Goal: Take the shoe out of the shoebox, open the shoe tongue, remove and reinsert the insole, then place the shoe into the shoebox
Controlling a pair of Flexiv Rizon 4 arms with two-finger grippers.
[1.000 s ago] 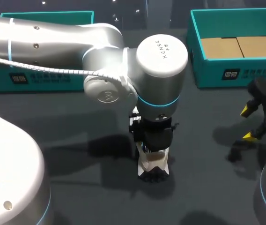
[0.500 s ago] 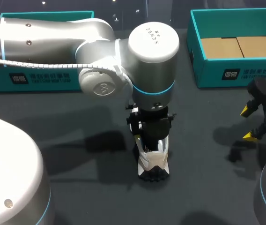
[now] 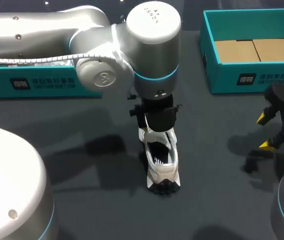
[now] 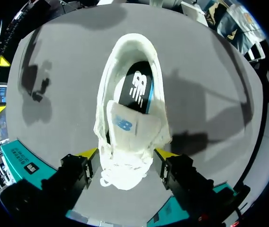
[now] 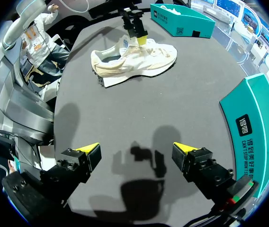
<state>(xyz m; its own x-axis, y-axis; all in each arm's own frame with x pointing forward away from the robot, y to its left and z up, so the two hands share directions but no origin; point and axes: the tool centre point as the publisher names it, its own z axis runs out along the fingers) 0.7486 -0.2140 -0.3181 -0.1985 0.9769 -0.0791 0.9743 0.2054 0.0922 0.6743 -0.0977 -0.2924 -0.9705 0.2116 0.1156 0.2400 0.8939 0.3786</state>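
The jaws of the left gripper (image 4: 128, 153) are held spread, one yellow tip at each side of the laced forepart of the shoe (image 4: 132, 113). No contact with it can be made out, and nothing is pinched. The jaws of the right gripper (image 5: 135, 150) are likewise spread and empty, and it is hung over bare table (image 3: 82, 135), well apart from the shoe. The shoe is stood on its sole near the middle of the table, outside the teal shoebox (image 3: 282, 75) at the far right, in which only tan card is seen. The shoe is off-white and soft-looking. Its tongue (image 4: 125, 124) is still laid back toward the mouth and partly covers it, but the black insole (image 4: 138, 87) is seen lying inside. The tongue is judged not to be opened yet, and the opening of it is judged to be the step in hand. For that, a fingertip would have to be lowered into the mouth and the tongue's edge pinched, with the light shoe probably steadied by the other arm.
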